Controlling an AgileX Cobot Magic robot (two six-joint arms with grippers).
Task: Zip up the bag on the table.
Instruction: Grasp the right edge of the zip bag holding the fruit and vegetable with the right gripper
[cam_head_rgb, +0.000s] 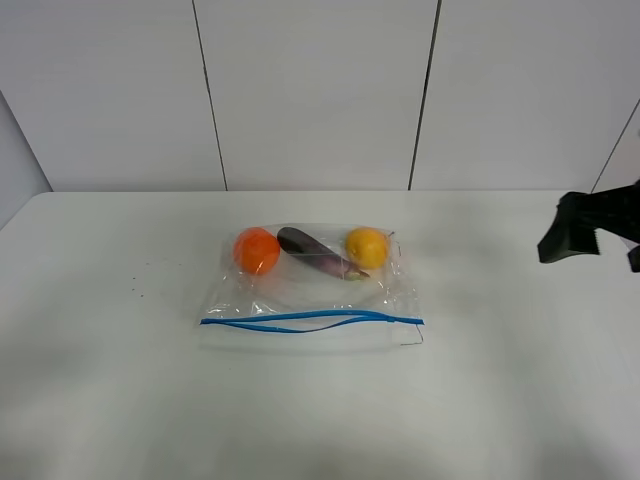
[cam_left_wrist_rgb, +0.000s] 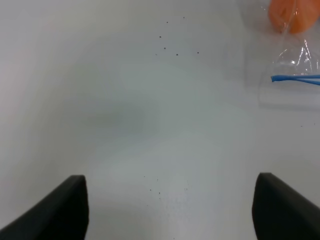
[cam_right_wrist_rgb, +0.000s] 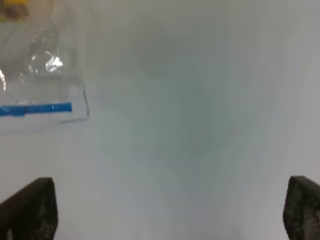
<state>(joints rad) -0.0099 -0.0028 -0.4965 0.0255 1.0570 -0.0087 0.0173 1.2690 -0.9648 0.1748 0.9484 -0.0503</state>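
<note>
I have the bag (cam_head_rgb: 310, 290) lying flat near the middle of the table (cam_head_rgb: 100, 400). Its blue zipper strip (cam_head_rgb: 310, 320) runs along the edge nearest me, and the produce is bunched at the far side: an orange fruit (cam_head_rgb: 257, 250), a dark purple eggplant (cam_head_rgb: 318, 254) and a yellow fruit (cam_head_rgb: 367, 246). The two blue tracks look joined at the ends but bow apart along the middle, so I judge the seal unfinished. My left gripper (cam_left_wrist_rgb: 172, 207) hangs over bare table with its fingers spread wide and nothing between them, and the bag's left corner sits well off to one side of its view. My right gripper (cam_right_wrist_rgb: 170, 210) is likewise released and empty, with the strip's right end in sight but well apart from it. From the high camera I see only a dark part of the right arm (cam_head_rgb: 585, 228) at the table's right edge. I expect the film to be thin, crinkly and slick, so it will likely slide on the smooth tabletop if I push along it with one hand. The produce should give some anchoring weight, though the round pieces may roll. I would pin one end of the strip with one gripper, then pinch the tracks together beside it with the other and run along the strip. I would hold only the stiffer blue band, never the loose film.
</note>
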